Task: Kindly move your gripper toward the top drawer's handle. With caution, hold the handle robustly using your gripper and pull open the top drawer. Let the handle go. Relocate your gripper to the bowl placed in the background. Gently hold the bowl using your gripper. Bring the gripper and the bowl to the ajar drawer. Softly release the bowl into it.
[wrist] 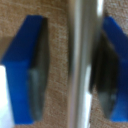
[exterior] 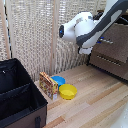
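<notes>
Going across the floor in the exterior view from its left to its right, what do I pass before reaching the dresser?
Black fabric bin → small patterned box → small round bright blue bowl → larger yellow bowl → dark-brown wooden dresser, where the white arm's gripper sits.

Landmark: dresser (exterior: 111,50), at exterior view's right. Arm reaches to its top drawer (exterior: 114,42); gripper (exterior: 90,49) sits at the drawer's front. Wrist view: handle (wrist: 83,64) runs between the two fingers (wrist: 37,80). Well apart from the dresser, toward exterior view's left: bowl (exterior: 58,80) on the floor, larger bowl (exterior: 68,91) just in front of it, box (exterior: 48,85) beside both, crate (exterior: 20,97) farthest.
</notes>
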{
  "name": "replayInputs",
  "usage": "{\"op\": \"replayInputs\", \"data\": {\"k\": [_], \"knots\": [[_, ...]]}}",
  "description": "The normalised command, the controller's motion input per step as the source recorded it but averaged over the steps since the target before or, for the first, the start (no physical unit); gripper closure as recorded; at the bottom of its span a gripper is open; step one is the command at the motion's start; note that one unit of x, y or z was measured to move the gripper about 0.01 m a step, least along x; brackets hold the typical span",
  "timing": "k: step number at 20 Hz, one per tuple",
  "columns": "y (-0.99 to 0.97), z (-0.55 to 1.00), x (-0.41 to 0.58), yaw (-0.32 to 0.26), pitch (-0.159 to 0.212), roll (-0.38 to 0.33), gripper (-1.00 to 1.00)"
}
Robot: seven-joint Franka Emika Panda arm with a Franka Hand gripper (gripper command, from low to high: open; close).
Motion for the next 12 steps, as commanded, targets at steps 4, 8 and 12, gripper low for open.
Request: {"op": "replayInputs", "data": {"k": [4, 8, 12], "knots": [[0.44, -0.1, 0.284, 0.017, 0.014, 0.004, -1.0], [0.65, -0.19, 0.316, 0.001, 0.0, 0.034, -1.0], [0.6, -0.1, 0.248, -0.014, -0.024, 0.08, -1.0]]}}
